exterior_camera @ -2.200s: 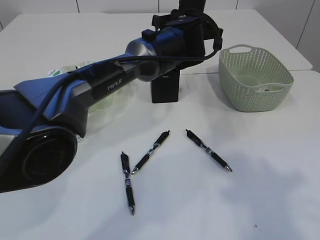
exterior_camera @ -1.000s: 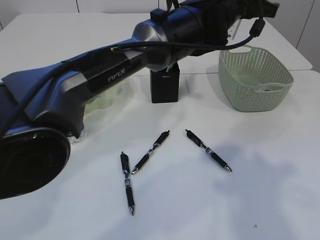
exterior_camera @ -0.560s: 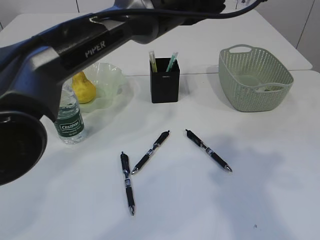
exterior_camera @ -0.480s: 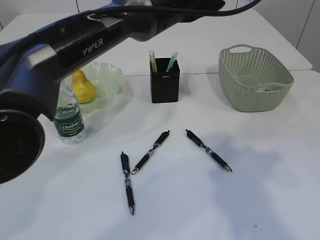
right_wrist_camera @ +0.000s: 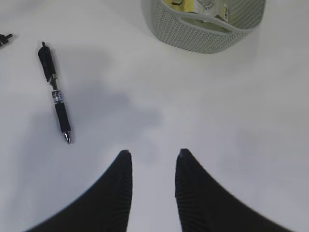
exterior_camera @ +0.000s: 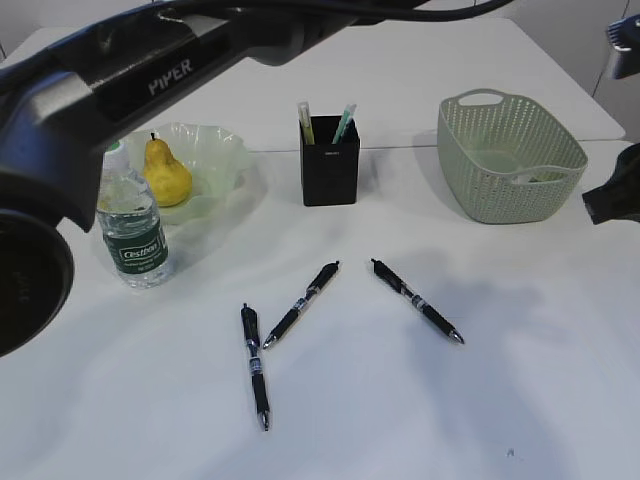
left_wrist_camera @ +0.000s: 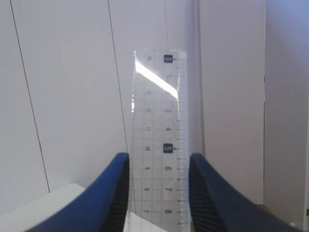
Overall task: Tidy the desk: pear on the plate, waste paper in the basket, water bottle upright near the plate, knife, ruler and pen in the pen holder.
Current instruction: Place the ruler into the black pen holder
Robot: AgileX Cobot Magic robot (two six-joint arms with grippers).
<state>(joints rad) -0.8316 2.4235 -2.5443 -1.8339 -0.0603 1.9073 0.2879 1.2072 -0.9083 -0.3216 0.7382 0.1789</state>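
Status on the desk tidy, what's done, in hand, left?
Done: pear on the plate, water bottle upright beside it, waste paper in the basket. The pen holder already has a couple of items.
In hand: left gripper holds the ruler, raised off the desk.
Left: ruler into the holder, plus three pens on the desk. Right gripper is open and holds nothing.

Pear (exterior_camera: 167, 176) upright on green plate (exterior_camera: 222, 152); bottle (exterior_camera: 130, 232) upright beside it. Paper (right_wrist_camera: 195, 6) in basket (exterior_camera: 510, 160). Black holder (exterior_camera: 330, 175) mid-desk (exterior_camera: 520, 390). Clear ruler (left_wrist_camera: 160, 140) upright between left gripper (left_wrist_camera: 159, 193) jaws. Three pens (exterior_camera: 301, 303) lying loose.
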